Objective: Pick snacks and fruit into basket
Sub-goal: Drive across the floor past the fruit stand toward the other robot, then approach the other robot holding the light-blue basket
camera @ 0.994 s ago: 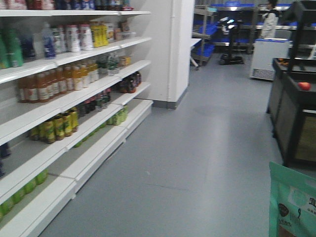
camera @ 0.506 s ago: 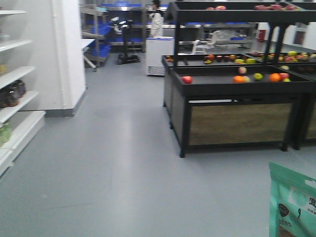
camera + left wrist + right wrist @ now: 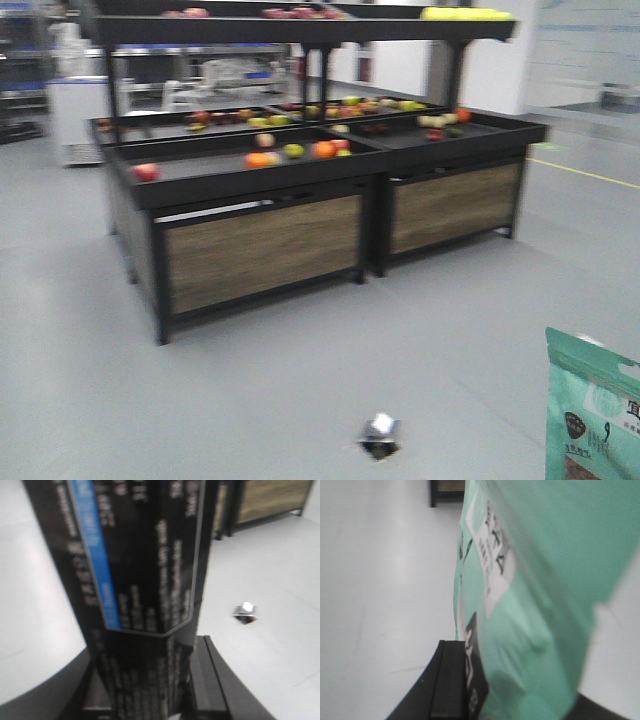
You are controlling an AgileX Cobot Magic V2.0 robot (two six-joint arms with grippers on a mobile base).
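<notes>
Floor [image 3: 250, 400]: scrap [image 3: 380, 437] near fruit stand [image 3: 260, 250] | left pincer [image 3: 150, 690] clamps black pouch [image 3: 145, 580] | right pincer [image 3: 520, 695] clamps mint-green pouch [image 3: 530, 595]

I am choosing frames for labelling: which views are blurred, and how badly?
Front view: everything smeared sideways, fruit on the dark stand only coloured blobs, green pouch somewhat sharper. Left wrist view: print on the black pack unreadable. Right wrist view: green pouch too close, soft.

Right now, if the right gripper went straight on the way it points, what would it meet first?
Most likely bare floor. The right gripper, shut on the green pouch, points down at it; the stand's leg shows only at the top edge, farther off. Depth is unclear.
</notes>
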